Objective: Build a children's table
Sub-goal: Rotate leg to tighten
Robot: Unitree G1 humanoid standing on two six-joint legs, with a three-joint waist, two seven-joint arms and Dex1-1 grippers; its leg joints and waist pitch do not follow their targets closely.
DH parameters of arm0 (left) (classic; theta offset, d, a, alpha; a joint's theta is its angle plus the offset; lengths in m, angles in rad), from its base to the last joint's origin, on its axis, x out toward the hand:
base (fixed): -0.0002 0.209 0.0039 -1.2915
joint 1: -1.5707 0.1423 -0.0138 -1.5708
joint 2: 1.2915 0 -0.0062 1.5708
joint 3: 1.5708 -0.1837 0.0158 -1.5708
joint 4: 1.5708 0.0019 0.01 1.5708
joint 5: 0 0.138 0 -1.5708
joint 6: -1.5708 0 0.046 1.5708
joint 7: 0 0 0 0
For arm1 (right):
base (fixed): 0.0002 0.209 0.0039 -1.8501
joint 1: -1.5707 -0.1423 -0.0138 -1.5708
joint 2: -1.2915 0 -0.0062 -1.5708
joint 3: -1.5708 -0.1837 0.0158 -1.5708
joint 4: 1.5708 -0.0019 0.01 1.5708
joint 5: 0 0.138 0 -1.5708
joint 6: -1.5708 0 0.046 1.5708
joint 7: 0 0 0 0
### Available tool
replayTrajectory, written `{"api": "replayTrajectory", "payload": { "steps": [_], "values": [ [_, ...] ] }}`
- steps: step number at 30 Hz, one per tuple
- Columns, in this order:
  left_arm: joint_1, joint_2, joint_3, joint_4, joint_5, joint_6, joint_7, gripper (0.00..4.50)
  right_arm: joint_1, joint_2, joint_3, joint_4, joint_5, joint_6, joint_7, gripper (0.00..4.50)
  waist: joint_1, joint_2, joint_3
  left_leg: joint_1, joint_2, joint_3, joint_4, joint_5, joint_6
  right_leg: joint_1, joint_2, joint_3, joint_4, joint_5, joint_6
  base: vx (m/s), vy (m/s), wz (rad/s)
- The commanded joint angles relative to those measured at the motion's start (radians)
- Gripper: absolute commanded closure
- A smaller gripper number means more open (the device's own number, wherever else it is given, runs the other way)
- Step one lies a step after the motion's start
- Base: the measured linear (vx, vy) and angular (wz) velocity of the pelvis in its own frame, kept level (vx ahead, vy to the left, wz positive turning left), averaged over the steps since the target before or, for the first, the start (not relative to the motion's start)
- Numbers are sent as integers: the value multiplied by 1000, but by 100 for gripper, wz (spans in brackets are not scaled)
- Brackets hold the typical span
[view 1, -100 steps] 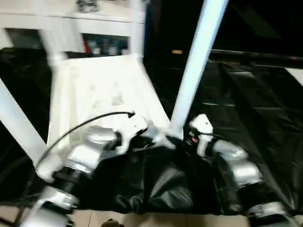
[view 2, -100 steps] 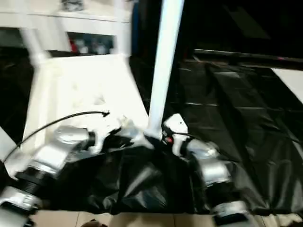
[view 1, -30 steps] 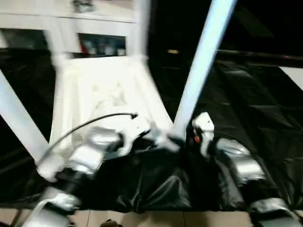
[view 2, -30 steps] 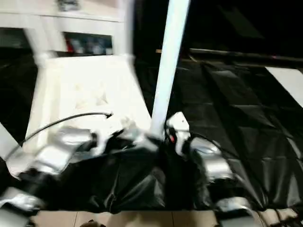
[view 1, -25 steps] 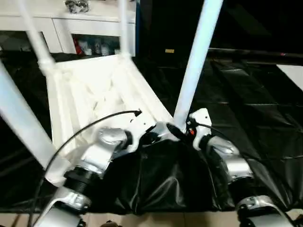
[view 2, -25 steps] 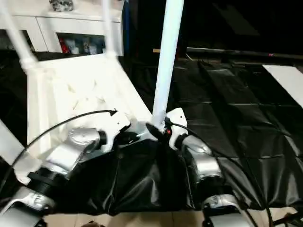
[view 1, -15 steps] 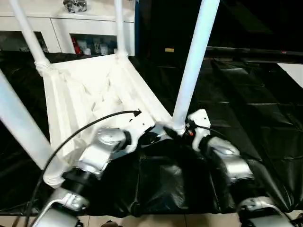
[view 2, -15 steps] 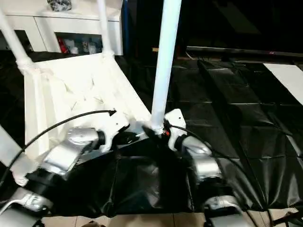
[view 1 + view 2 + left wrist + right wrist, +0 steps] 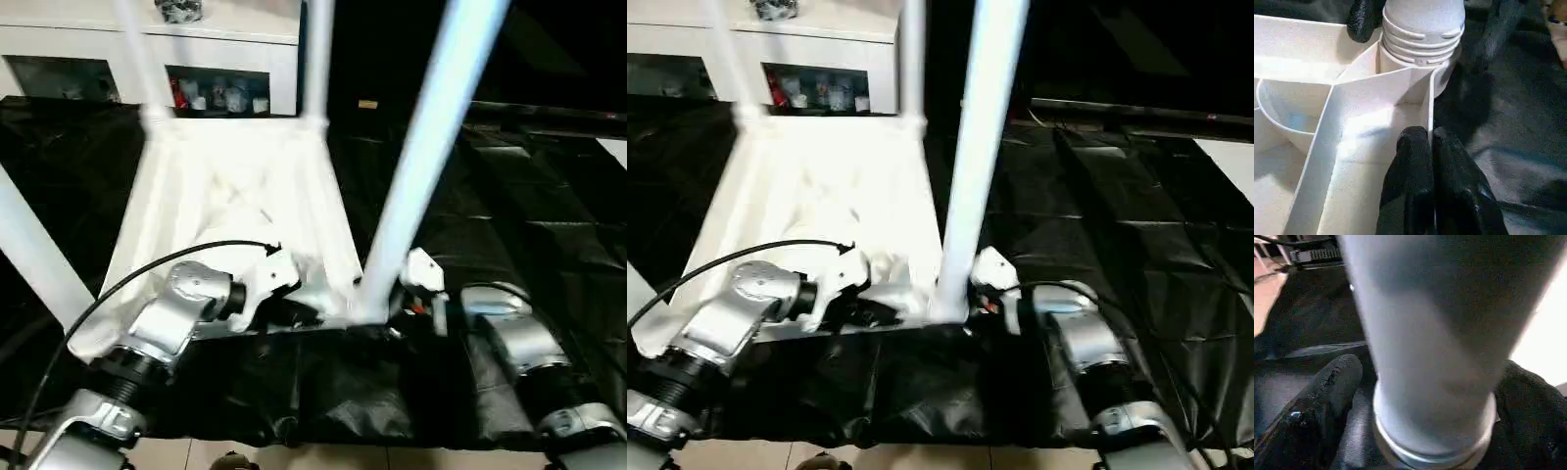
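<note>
- The all-white plastic children's table top (image 9: 235, 196) lies ribbed side up on black plastic sheeting (image 9: 549, 235), centre-left of the head view.
- Looks nearly done: all four long white tube legs are standing in the corner sockets. The nearest tube leg (image 9: 421, 147) rises right of centre, probably the last one to seat.
- The left gripper (image 9: 1431, 147) is pinched shut on a thin white rib (image 9: 1426, 110) beside that socket.
- The right gripper (image 9: 1430, 401) is wide open, fingers (image 9: 1327, 387) straddling the leg's base without squeezing.
- Room: the white glass-door cabinet (image 9: 196, 59) crowds the top edge; open sheeting at right.
</note>
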Motion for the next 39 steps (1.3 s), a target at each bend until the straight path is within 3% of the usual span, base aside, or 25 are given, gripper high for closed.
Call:
{"api": "replayTrajectory", "payload": {
  "steps": [1, 8, 9, 12, 14, 17, 19, 21, 22, 24, 28, 34, 39],
  "values": [
    [-29, -7, -33, 5, -41, -31, -80, 450, -1, -16, 18, -11, 8, 24, 38, 33, -3, -1, -54, 17, 39, -17, -66, -202, 47, 32, -62, 54, -78, -98, -229, 0, 0, 0],
    [-44, -5, -30, 33, -34, -49, -94, 450, 7, -4, 23, -15, 6, 27, 59, 90, -2, -3, -56, 16, 39, -16, -64, -187, 47, 34, -64, 55, -74, -76, -238, 0, 0, 0],
    [-44, -6, -28, 36, -29, -56, -84, 450, 11, -1, 27, -15, 4, 25, 57, 112, -2, -3, -56, 16, 39, -17, -64, -186, 48, 34, -64, 54, -74, -75, -238, 0, 0, 0],
    [-45, -26, -9, 58, -14, -74, -16, 450, 8, 26, 10, 6, 1, 31, -11, 119, -2, 1, -55, 18, 40, -17, -66, -198, 44, 32, -64, 54, -76, -85, -239, 0, 0, 0],
    [-47, -37, 1, 68, -5, -74, 24, 450, 4, 40, -1, 21, -4, 30, -58, 153, -5, 0, -52, 20, 40, -18, -70, -232, 27, 30, -67, 56, -82, -137, -232, 0, 0, 0],
    [-53, -69, 30, 86, 17, -57, 141, 450, -4, 75, -24, 57, -24, 28, -186, 167, -9, -1, -49, 20, 40, -20, -73, -256, 11, 30, -70, 57, -89, -200, -213, 0, 0, 0],
    [-34, -130, 63, 35, 20, 23, 271, 450, -24, 152, -65, 133, -49, 14, -410, 175, -17, 0, -47, 25, 42, -23, -78, -285, -16, 24, -73, 57, -92, -260, -205, 0, 0, 0],
    [-25, -137, 59, 16, 23, 39, 281, 450, -24, 168, -71, 136, -47, 18, -437, 176, -26, -4, -47, 15, 38, -28, -80, -285, -22, 32, -74, 54, -97, -307, -184, 0, 0, 0],
    [-19, -140, 55, 5, 24, 47, 283, 450, -24, 177, -74, 136, -45, 21, -450, 176, -30, -4, -49, 13, 38, -28, -80, -275, -16, 33, -72, 55, -97, -292, -173, 0, 0, 0],
    [-5, -171, 53, -30, 40, 87, 341, 450, -19, 215, -77, 130, -51, 26, -514, 177, -32, -3, -50, 18, 38, -24, -77, -262, -2, 27, -68, 57, -95, -243, -181, 0, 0, 0],
    [-1, -258, 54, -54, 67, 136, 463, 450, 2, 286, -74, 98, -80, 26, -650, 177, -34, -1, -53, 14, 36, -22, -74, -202, 11, 31, -63, 57, -86, -147, -196, 0, 0, 0],
    [-48, -285, 53, -6, 68, 121, 499, 450, 0, 321, -83, 96, -91, -28, -733, 178, -33, 10, -54, 15, 30, -19, -72, -218, 22, 28, -59, 61, -91, -145, -183, 0, 0, 0],
    [-42, -273, 49, -19, 73, 117, 461, 450, 7, 309, -88, 70, -85, -44, -711, 178, -35, 12, -53, 16, 31, -19, -74, -235, 22, 26, -57, 63, -93, -148, -185, 0, 0, 0]
  ]
}}
